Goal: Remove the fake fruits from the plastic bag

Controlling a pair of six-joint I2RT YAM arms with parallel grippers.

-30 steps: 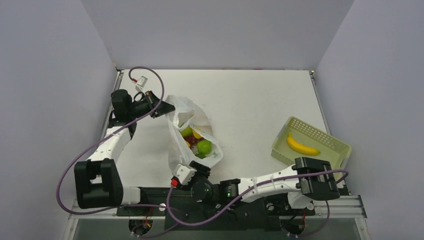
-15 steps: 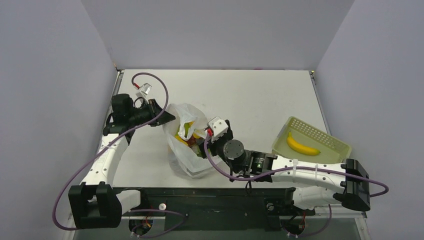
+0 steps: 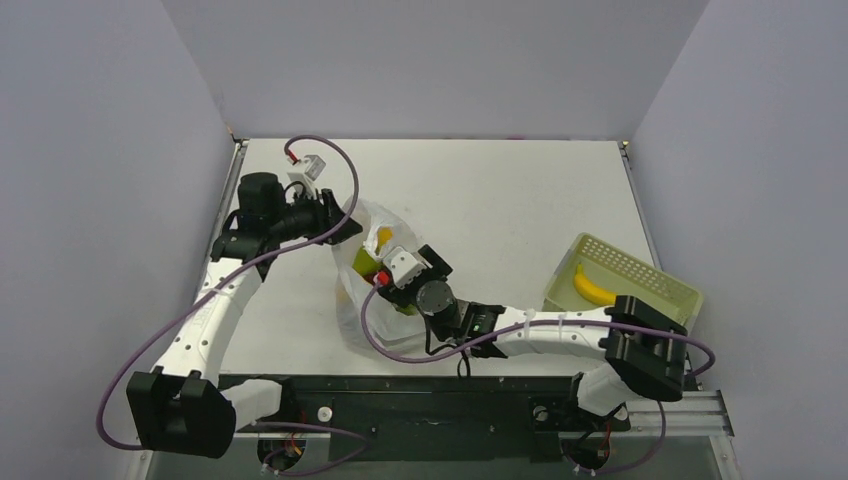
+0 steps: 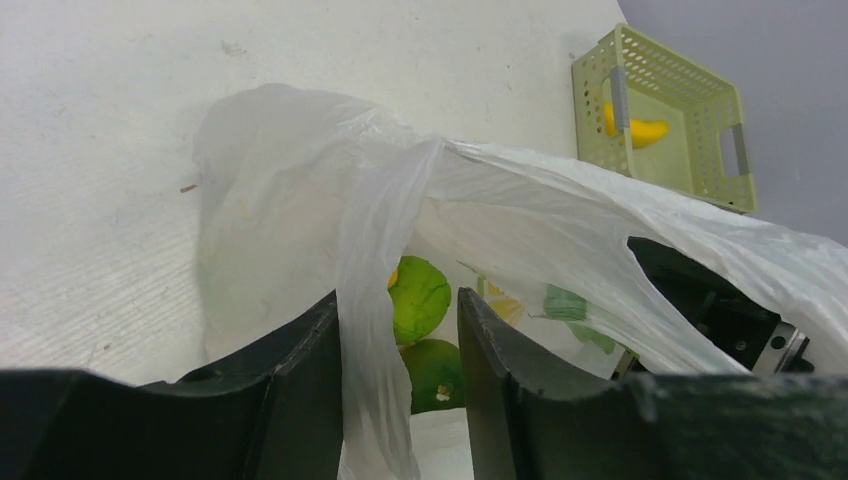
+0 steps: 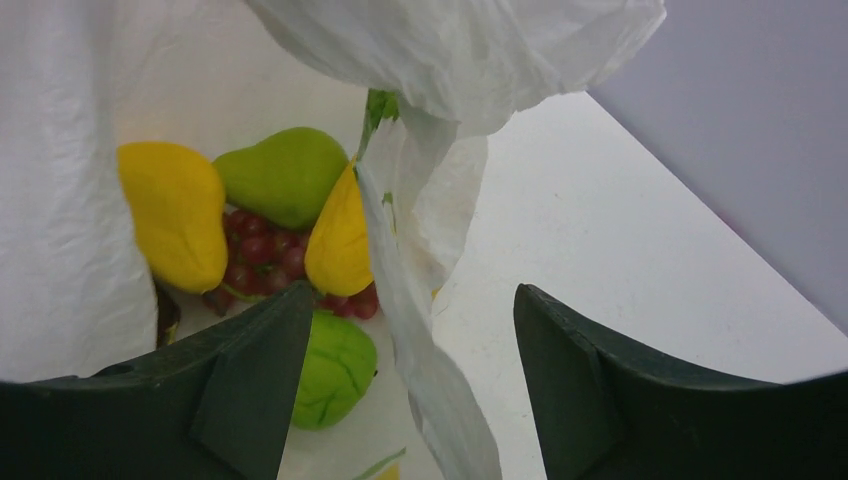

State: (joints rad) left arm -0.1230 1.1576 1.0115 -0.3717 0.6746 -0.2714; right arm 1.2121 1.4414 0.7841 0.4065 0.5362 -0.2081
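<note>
Black fingers of your left hand point(image 4: 398, 330), at 11 o'clock of the thin white translucent plastic carrier bag point(image 3: 365, 320), have just parted; a strip of film hangs slack between them, unpinched. The bag sits left of the worktop's point(image 3: 500, 200) centre, unsupported, so expect its mouth to sag. Your right hand point(image 5: 410, 300) has swung in from the near edge to the bag's 3 o'clock rim, fingers wide apart and empty. It faces the yellow lumpy plastic piece point(image 5: 175, 215), green plastic pear point(image 5: 285, 175), red plastic grape bunch point(image 5: 260, 255) and green plastic lime point(image 5: 335, 370). At 4 o'clock, the yellow plastic banana point(image 3: 593, 288) lies in the pale green perforated basket point(image 3: 640, 275).
</note>
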